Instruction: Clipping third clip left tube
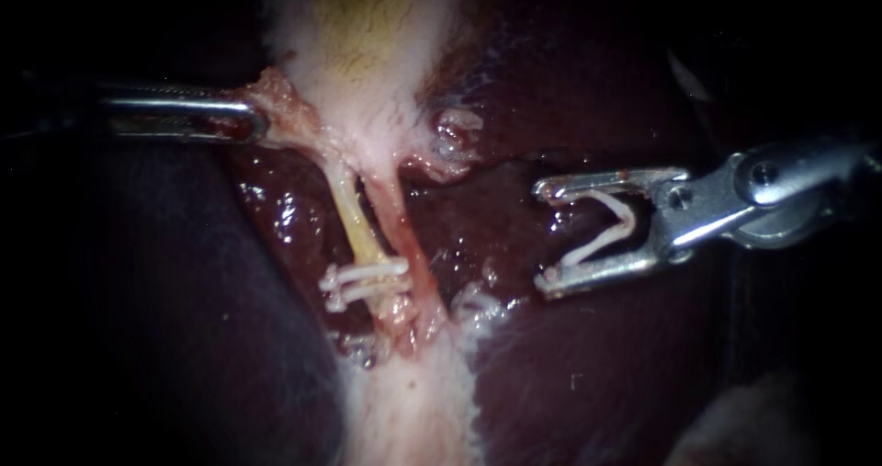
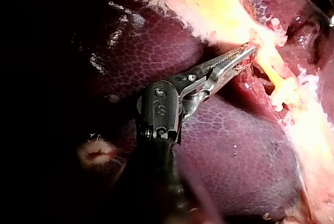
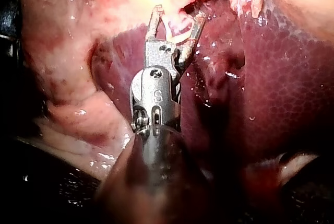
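- Left tube (image 1: 352, 222): lying yellowish below the gallbladder (image 1: 367, 52), running down just beside the pinker right tube (image 1: 401, 232), and already carrying two white clips (image 1: 366, 280) across its lower part.
- Judging the step in hand as the approach for the third clip: no new clip sitting on the tube yet.
- Right instrument (image 1: 544, 236): hovering over the liver (image 1: 570, 365), well apart from both tubes and pointing toward them.
- Holding its jaws wide apart, with a loaded clip (image 1: 608, 222) sitting between them as an open V, one leg lying against each jaw.
- Touching no tissue, as far as the endoscope view is showing.
- Left instrument (image 1: 257, 121): gripping with closed jaws a reddish edge of tissue at the narrow end of the gallbladder.
- Seemingly drawing this edge sideways, so that the two tubes are lying stretched and slightly parted.
- Next move, as a judgement: carrying the open clip across to the bare yellow stretch between the gallbladder and the two white clips.
- Passing both legs around the left tube only, square to it, before squeezing.
- Watching for two risks: catching the right tube, which is lying very close, and landing on top of the clips already in place.
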Controlling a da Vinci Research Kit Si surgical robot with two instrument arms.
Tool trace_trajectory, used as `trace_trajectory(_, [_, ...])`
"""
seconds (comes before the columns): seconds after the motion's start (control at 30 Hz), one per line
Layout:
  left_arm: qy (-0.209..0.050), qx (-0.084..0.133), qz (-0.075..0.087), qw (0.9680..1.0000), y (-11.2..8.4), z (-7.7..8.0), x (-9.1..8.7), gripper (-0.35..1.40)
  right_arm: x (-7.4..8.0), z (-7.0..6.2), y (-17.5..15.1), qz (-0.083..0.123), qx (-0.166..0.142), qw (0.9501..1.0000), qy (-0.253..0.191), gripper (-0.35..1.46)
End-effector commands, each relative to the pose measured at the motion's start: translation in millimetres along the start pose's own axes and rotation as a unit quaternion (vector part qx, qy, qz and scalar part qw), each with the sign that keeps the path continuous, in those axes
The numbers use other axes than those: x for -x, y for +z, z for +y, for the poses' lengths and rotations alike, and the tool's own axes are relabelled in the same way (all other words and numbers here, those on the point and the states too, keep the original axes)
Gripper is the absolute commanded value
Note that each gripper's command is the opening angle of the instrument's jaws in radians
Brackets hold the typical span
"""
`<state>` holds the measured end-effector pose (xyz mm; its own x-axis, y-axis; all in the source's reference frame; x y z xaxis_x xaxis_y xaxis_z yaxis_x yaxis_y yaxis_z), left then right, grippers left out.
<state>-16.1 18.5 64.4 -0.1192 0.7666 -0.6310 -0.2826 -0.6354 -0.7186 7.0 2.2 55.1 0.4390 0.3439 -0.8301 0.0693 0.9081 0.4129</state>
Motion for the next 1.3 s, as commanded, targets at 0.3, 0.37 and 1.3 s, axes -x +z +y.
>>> trace_trajectory(0.3, [0.001,-0.001,0.0,1.0,0.3,0.0,0.2,-0.35,-0.1,-0.8,5.8,0.004,-0.021,0.9972,0.071,0.5])
trace_trajectory(0.37, [0.001,-0.001,0.0,1.0,0.3,0.0,0.3,-0.35,-0.1,-0.8,7.2,0.005,-0.024,0.9961,0.085,0.5])
trace_trajectory(1.3, [0.001,-0.003,0.001,1.0,0.2,0.6,0.3,-0.35,2.8,3.7,16.8,0.004,-0.006,0.9921,0.125,0.49])
